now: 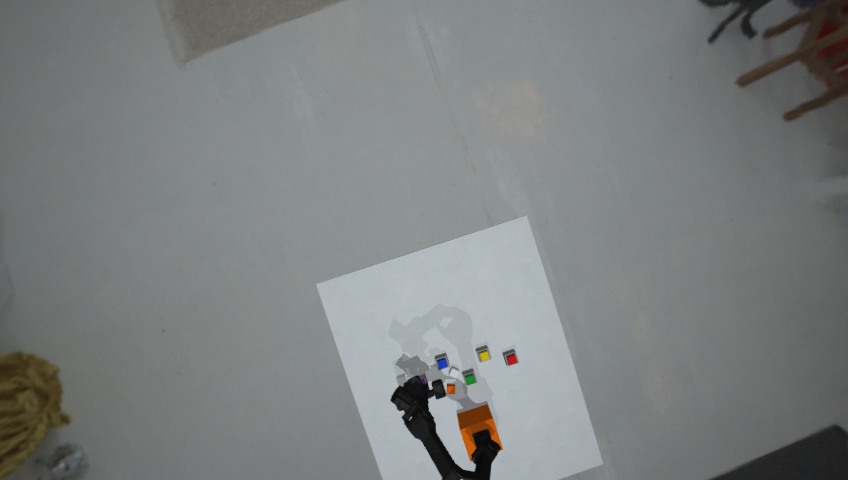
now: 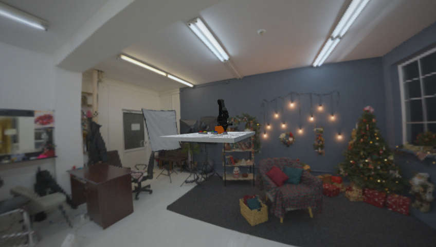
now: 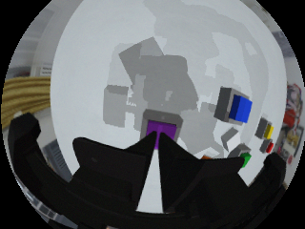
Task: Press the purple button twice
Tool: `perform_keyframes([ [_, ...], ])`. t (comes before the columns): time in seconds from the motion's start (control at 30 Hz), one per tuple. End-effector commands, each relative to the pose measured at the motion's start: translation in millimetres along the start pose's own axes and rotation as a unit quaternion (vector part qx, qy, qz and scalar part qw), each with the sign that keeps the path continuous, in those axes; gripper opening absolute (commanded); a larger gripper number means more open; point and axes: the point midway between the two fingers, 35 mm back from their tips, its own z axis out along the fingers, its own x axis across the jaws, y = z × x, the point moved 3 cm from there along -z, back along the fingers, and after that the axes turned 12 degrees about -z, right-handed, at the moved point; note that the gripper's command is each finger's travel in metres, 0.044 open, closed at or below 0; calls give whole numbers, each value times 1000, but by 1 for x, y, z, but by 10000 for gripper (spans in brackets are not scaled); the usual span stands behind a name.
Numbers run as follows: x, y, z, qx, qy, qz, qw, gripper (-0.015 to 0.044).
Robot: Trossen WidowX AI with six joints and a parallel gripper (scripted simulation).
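A photo studio dressed for Christmas. A white reflector screen [image 2: 160, 128] stands on a stand. A decorated Christmas tree [image 2: 368, 153] and string lights [image 2: 301, 113] front the blue-grey wall.

From the top view my own gripper [image 1: 416, 386] covers nearly all of the purple button [image 1: 423, 380]; only a sliver shows. My arm runs off the bottom edge there. Through the wrist view my closed fingers hide the purple button's [image 3: 163, 130] near side, so I can't tell whether they touch it. From the exterior view the buttons are too small to tell apart.
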Motion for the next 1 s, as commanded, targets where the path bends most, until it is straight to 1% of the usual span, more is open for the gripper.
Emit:
perform_keyframes([
  [0.0, -2, -3, 2, 4, -4, -2, 1000, 20],
  [0.13, -1, -2, -28, 4, -3, -1, 1000, 20],
  [0.17, -1, -2, -31, 4, -4, -2, 1000, 20],
  [0.37, -1, -2, -30, 4, -4, -2, 1000, 20],
  [0.97, -2, -3, 0, 4, -4, -2, 1000, 20],
])
